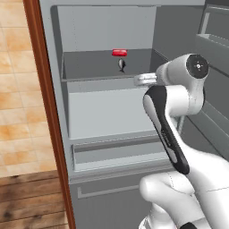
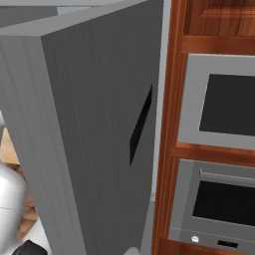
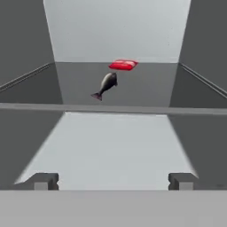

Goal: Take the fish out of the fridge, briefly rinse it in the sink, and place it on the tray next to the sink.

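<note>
In the left base view, the fridge [image 1: 62, 112] stands open with the fish [image 1: 121, 65] on a shelf beside a red packet [image 1: 119, 53]. The right base view shows the fridge door [image 2: 89, 139]. In the hand view, the gripper [image 3: 113, 181] is spread, short of the fish [image 3: 106, 84]; grasping, rinsing and traying all remain.

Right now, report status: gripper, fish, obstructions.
Gripper open, empty, short of the fridge shelf. Fish on the shelf, ahead. Red packet behind the fish, nothing between.
</note>
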